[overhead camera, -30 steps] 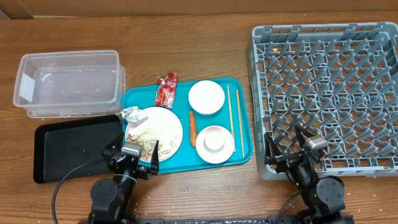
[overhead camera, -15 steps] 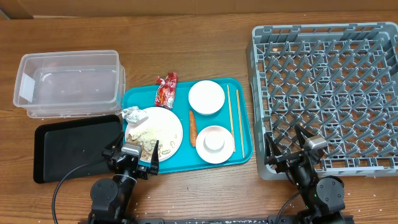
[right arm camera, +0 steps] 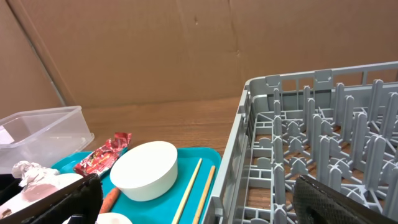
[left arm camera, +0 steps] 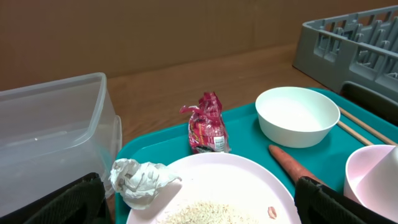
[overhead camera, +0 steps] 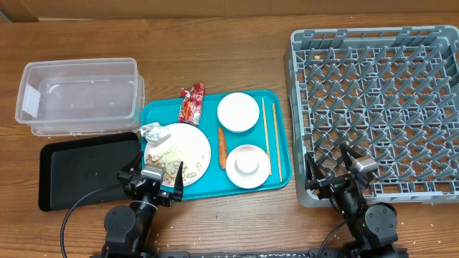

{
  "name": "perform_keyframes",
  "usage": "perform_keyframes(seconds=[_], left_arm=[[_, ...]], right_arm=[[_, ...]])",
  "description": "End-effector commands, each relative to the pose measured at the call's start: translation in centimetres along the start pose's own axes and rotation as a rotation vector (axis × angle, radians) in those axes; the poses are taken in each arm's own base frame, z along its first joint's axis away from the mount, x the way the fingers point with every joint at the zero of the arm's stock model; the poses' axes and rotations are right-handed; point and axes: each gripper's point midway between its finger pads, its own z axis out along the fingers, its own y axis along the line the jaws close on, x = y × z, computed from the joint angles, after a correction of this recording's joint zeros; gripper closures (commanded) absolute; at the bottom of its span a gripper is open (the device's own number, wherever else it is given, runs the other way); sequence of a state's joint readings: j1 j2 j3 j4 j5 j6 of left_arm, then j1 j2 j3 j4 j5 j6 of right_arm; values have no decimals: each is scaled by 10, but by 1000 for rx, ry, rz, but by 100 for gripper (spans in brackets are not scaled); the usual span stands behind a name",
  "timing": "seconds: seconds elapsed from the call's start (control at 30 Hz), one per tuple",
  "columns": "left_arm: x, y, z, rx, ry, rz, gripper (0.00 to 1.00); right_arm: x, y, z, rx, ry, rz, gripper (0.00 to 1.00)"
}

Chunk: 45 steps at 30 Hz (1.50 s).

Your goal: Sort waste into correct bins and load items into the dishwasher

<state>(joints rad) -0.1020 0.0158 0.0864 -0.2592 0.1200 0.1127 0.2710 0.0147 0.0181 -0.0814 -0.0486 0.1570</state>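
Note:
On the teal tray (overhead camera: 281,175) lie a red wrapper (overhead camera: 191,102), a carrot (overhead camera: 222,146), a white tissue ball (overhead camera: 152,131), a flat plate (overhead camera: 195,147) with rice scraps (overhead camera: 166,158), a bowl (overhead camera: 238,112), a second bowl with a small cup in it (overhead camera: 247,165), and two chopsticks (overhead camera: 269,136). The clear tub (overhead camera: 79,97) and black tray (overhead camera: 82,168) lie at left, the grey rack (overhead camera: 380,100) at right. My left gripper (overhead camera: 153,183) is open at the plate's near edge, its fingers (left arm camera: 56,202) apart and empty. My right gripper (overhead camera: 334,175) is open at the rack's near left corner.
The wooden table runs bare behind the tray and between the tub and the rack (overhead camera: 237,57). Cardboard walls stand at the back in both wrist views. A cable (overhead camera: 79,204) loops from the left arm's base near the black tray.

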Motion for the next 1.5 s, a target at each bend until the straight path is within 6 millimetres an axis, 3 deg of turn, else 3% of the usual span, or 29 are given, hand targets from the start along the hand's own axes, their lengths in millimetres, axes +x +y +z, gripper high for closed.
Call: perform_keyframes(seconds=[0.0,0.1,0.23,0.33,0.43,0.57,0.7,0.8,1.07,1.17,1.27,1.33,1.4,1.47], left_arm=[[1,3,0,-12,-4,35,0],[-3,-10,-1,59,-21,28,0],[-13,-46,-7,272,-76,38,0],[-47,-71,-24,433,-209,72,0],[-91,-64,-38,412,-300,-20,0],[-136,-54,-58,383,-328,-137,0],[-152,-53,-58,390,-169,-232,0],[-164,-51,-50,393,-19,-284,0],[-201,-31,-27,316,255,-209,0],[-212,-28,-18,319,266,-213,0],[-210,-28,-10,320,289,-223,0],[-204,-27,-9,315,316,-226,0],[-190,-11,-6,209,368,-233,0],[-174,20,-6,-5,426,-323,0]], right_arm=[[1,2,0,-11,-8,0,0],[2,5,0,-30,0,1,0],[0,25,-2,-143,3,64,0],[-15,47,-8,-262,-11,108,0],[-39,52,-16,-260,-22,117,0],[-77,54,-30,-204,8,127,0],[-103,54,-39,-121,130,148,0],[-111,52,-37,-50,292,169,0],[-126,54,-4,67,694,218,0],[-123,70,10,2,804,269,0],[-117,84,30,-76,865,312,0],[-101,92,39,-97,931,317,0],[-82,101,45,-78,1000,312,0],[-59,111,49,-29,1071,277,0]])
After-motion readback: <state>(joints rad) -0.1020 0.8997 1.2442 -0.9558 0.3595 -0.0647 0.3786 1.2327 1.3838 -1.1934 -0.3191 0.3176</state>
